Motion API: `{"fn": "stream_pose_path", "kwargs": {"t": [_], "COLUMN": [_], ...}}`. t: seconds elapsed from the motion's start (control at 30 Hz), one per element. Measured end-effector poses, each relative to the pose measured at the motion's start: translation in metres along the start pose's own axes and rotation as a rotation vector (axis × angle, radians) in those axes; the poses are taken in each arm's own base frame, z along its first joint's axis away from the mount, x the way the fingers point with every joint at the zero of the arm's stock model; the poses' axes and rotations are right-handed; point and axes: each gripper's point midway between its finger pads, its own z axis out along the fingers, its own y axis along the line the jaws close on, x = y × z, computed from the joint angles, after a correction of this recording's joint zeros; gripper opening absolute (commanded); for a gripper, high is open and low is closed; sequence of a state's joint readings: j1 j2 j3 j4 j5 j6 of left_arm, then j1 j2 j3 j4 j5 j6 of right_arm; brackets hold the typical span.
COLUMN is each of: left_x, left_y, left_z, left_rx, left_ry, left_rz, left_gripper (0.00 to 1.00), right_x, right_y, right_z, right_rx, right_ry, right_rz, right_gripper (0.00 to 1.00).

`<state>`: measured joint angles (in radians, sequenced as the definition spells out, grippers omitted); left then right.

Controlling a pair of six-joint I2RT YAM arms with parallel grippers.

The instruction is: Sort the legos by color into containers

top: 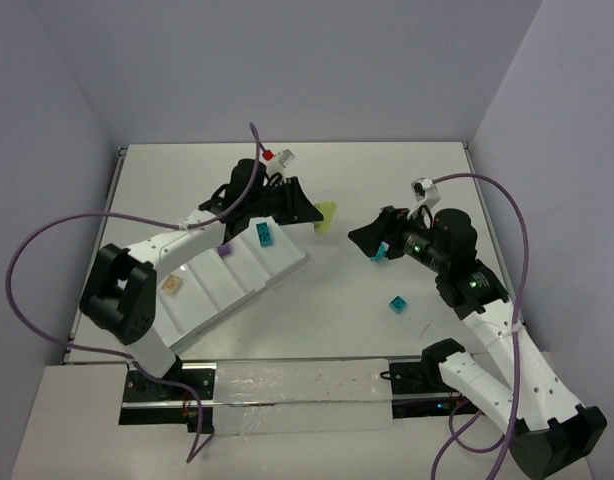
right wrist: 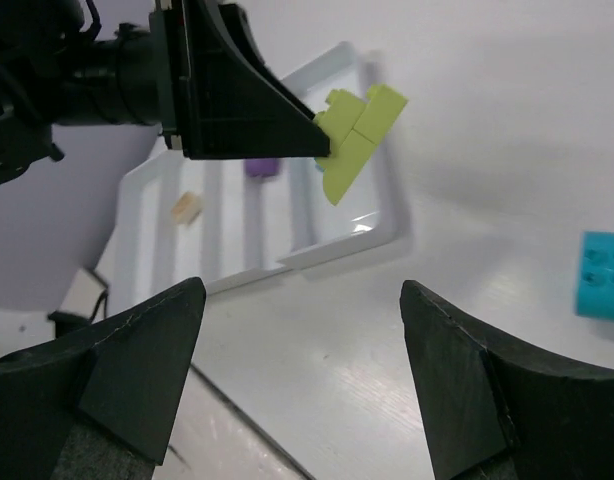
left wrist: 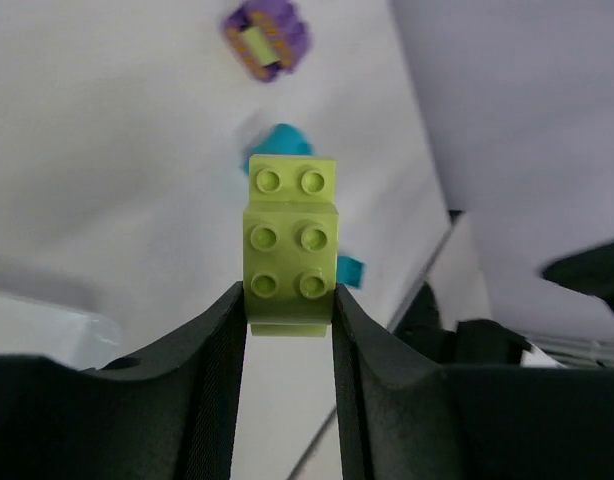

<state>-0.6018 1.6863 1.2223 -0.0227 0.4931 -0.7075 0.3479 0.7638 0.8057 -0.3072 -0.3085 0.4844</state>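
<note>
White table (top: 387, 180) fills the overhead view. Long white tray (top: 209, 290) lies diagonally, centre-left, running lower left to upper right.

Left gripper (top: 314, 216), centre of frame: jaws clamped on a lime-green brick stack (left wrist: 291, 250), studs facing the wrist camera, held just off the tray's upper-right end.

Right gripper (top: 372, 246), centre-right: jaws spread wide, nothing between them.

In the tray: teal brick (top: 262, 233) in the upper-right end compartment, purple brick (top: 226, 248) in the next, beige brick (top: 171, 284) nearer the lower-left end. Loose teal brick (top: 397, 303) on the table, lower centre-right.
</note>
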Motion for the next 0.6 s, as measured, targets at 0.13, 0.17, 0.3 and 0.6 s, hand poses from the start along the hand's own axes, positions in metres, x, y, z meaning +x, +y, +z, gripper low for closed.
{"fn": "stream_pose_path", "kwargs": {"t": [0.13, 0.17, 0.3, 0.6], "left_x": [-0.001, -0.001, 0.0, 0.007], "left_y": [-0.047, -0.055, -0.068, -0.082], "left_z": [-0.024, -0.029, -0.036, -0.045], "left_rx": [0.207, 0.248, 0.327, 0.423], "left_ry": [-0.027, -0.024, -0.012, 0.035], "left_rz": [-0.011, -0.012, -0.017, -0.023], "left_gripper": [0.0, 0.0, 0.0, 0.0], "right_x": [0.011, 0.014, 0.016, 0.005], "right_y": [0.022, 0.025, 0.03, 0.038], "right_z": [0.004, 0.005, 0.012, 0.014], "right_rx": [-0.162, -0.186, -0.234, -0.283], "right_ry": [0.022, 0.033, 0.057, 0.031], "right_rz": [0.012, 0.018, 0.032, 0.075], "right_gripper": [0.86, 0.85, 0.85, 0.86]}}
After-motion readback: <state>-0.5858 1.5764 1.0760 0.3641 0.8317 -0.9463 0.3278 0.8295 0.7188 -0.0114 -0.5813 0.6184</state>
